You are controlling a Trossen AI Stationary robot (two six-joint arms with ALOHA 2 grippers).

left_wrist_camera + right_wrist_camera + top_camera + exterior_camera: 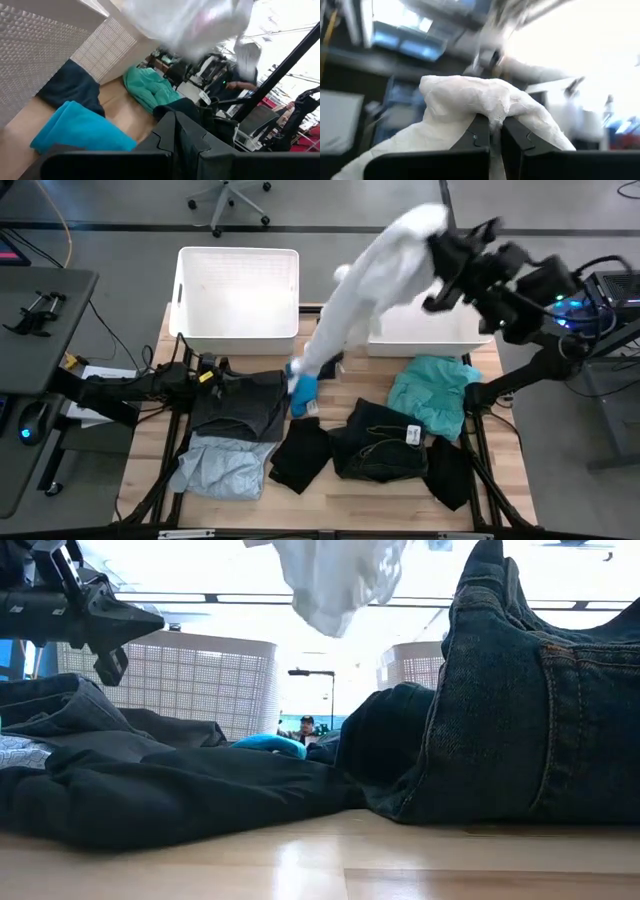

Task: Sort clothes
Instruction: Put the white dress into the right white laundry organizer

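My right gripper (440, 265) is raised high over the right basket (420, 332) and is shut on a white garment (375, 275), whose lower end shows at the top of the low view (335, 590). My left gripper (212, 375) is shut and hovers over a charcoal garment (240, 405); in the low view it (108, 658) stands above the pile. On the table lie a pale blue garment (225, 465), a bright blue one (303, 390), a black one (300, 455), dark jeans (380, 445) and a teal one (430, 390). My right gripper pinches a bunched fold of the white garment (492, 107) between its two fingers (477, 135); how many layers, I cannot tell. The garment drapes over both fingertips and hangs in a long slack strip toward the table's left, its lower end (335, 600) clear of the clothes.
The left white lattice basket (238, 295) stands at the back left. Another black garment (450, 470) lies at the near right. Bare wood (390, 505) runs along the table's near edge. A grey side table (40, 310) stands off the left edge.
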